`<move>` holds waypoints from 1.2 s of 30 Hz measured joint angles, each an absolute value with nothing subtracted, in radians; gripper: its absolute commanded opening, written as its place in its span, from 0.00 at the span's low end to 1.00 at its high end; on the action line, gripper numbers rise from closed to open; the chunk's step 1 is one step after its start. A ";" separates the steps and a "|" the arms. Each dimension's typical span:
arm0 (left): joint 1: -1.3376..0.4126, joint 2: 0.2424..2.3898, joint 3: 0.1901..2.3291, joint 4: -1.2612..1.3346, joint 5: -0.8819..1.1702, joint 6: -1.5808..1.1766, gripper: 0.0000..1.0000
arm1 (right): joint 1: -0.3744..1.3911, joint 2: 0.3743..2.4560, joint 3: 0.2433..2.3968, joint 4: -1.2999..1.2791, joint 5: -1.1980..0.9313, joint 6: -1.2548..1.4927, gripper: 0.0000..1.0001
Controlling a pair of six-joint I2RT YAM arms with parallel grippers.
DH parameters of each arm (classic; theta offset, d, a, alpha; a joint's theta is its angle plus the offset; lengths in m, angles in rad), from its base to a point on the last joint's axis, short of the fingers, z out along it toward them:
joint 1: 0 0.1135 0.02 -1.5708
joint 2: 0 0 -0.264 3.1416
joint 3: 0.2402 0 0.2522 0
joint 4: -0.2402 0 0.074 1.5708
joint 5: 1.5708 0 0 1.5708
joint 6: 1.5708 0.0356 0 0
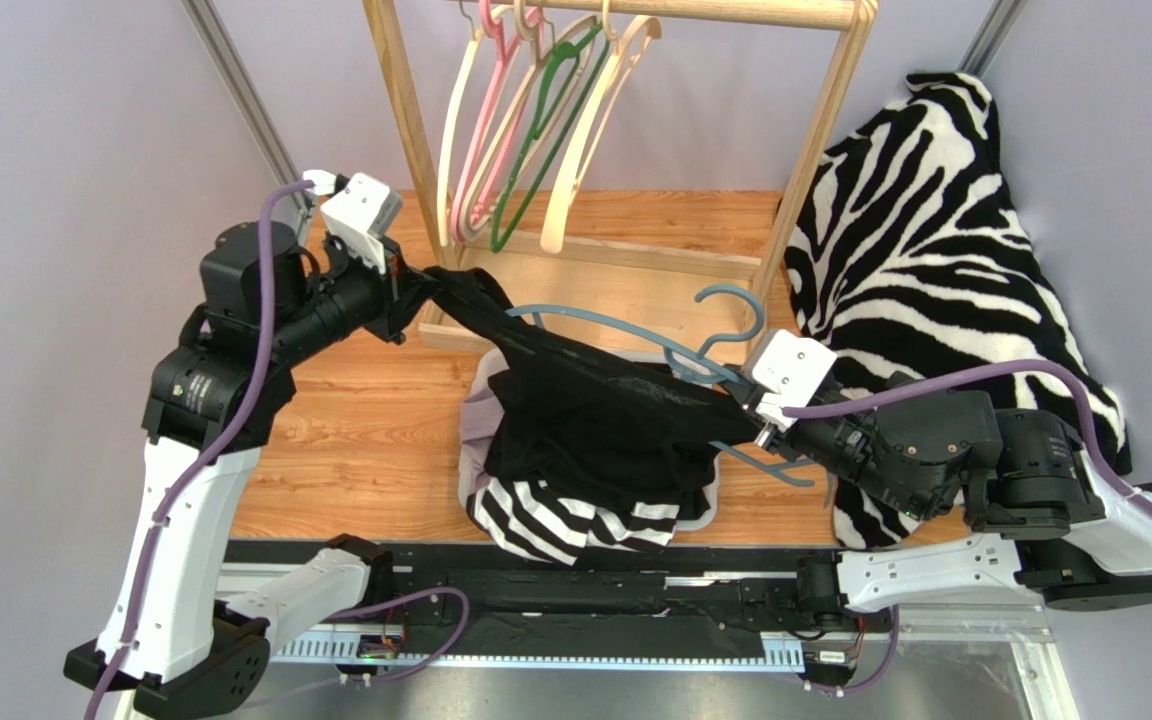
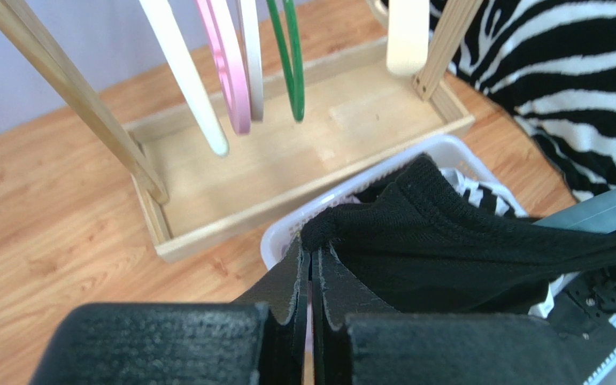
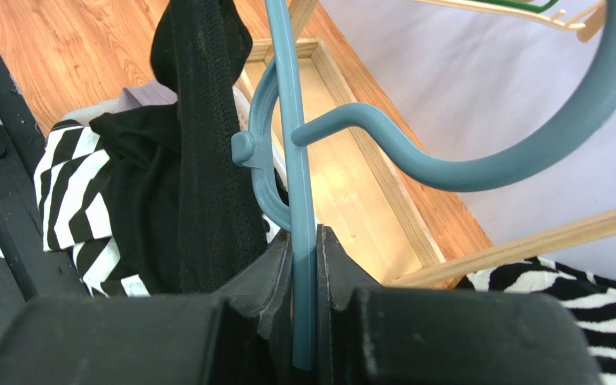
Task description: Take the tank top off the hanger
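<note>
Left fingers pinch tank top, right fingers clamp hanger

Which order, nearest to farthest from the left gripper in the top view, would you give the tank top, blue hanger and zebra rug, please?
1. Tank top: pinched in the left gripper.
2. Blue hanger: centre, to its right.
3. Zebra rug: far right.

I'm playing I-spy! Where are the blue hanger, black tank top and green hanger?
blue hanger (image 3: 464,170): right wrist view, its curved hook.
black tank top (image 1: 597,413): top view, middle of the cloth.
green hanger (image 2: 297,96): left wrist view, its lower end.
</note>
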State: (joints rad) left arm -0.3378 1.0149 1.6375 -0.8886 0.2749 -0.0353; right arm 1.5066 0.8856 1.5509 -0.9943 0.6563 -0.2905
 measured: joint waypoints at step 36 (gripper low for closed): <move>-0.326 0.884 1.816 -1.081 0.785 0.426 0.99 | 1.523 1.061 1.561 -0.875 0.730 -0.464 0.00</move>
